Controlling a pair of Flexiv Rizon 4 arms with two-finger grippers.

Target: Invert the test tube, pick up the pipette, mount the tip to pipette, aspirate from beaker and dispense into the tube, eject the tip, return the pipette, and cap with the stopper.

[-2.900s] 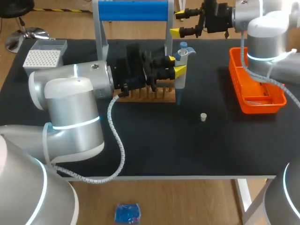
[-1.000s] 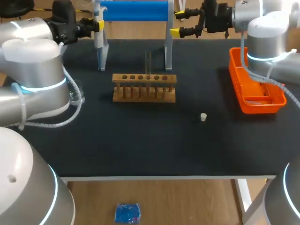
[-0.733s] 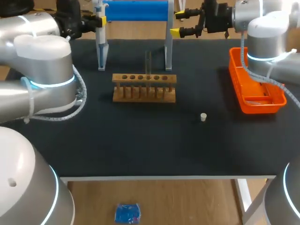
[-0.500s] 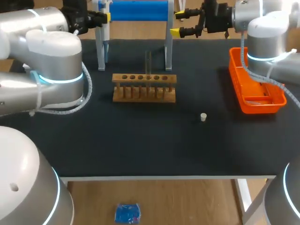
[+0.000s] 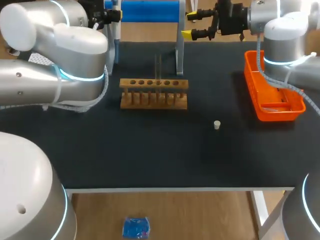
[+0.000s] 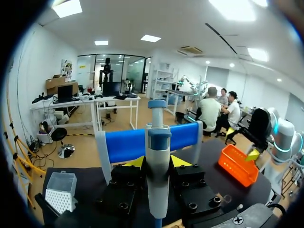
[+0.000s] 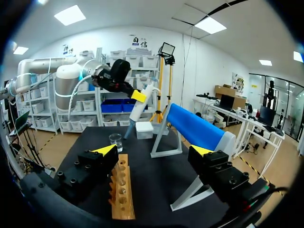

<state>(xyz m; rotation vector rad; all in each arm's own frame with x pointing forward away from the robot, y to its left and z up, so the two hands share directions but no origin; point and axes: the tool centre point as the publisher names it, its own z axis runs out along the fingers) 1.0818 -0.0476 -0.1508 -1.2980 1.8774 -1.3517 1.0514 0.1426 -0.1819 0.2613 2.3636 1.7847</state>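
The left claw grips the pipette, one yellow-tipped finger on each side of its body; it holds the pipette high over the far left part of the table, beside the left leg of the blue stand; seen from the right wrist, the pipette's lower end hangs above the beaker and the tip box, touching neither; the test tube stands upright in a hole of the wooden rack, which sits mid-table just in front of the stand; the stopper lies alone on the table, nearer and to the right of the rack, well apart from it; an orange tray rests at the right edge; the right claw is open and holds nothing, its fingers spread wide, held high at the far edge just right of the stand.
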